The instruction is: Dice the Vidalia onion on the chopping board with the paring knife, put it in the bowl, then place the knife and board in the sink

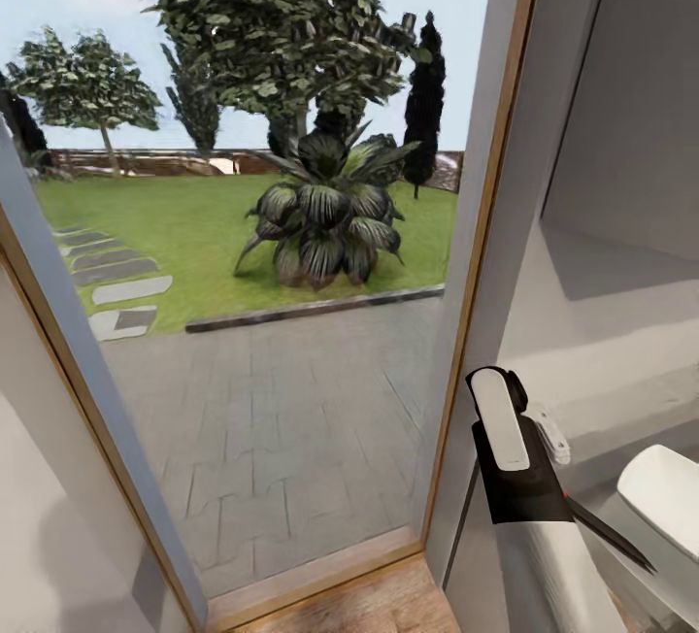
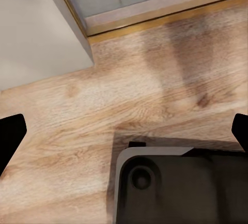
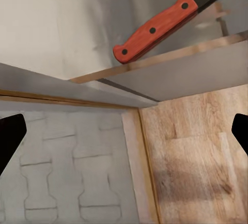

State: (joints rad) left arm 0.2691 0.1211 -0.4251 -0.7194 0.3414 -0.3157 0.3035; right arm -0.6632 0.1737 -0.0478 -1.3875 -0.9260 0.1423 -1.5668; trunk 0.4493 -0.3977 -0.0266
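Two claws, both spread wide. The right claw [image 3: 124, 133] has its dark fingertips far apart with nothing between them, and the left claw [image 2: 124, 131] looks the same, hanging over the plank floor [image 2: 77, 131] just beside the robot's own dark base [image 2: 181, 193].

The paring knife [image 3: 155, 28] is the clearest task thing around. Its red handle and dark blade sit out past the right fingertips, not between them, and in the head view the blade pokes toward the lower right of the frame from under that claw. Nothing's carrying it; it's lying on the countertop.

Beyond that it's a glass door [image 1: 272, 322] filling the left and middle of the head frame, with paving and garden outside. No sink around, but there's a white bowl or board on the countertop at the right edge.

The knife isn't clamped, so a quick turn can't drop it.
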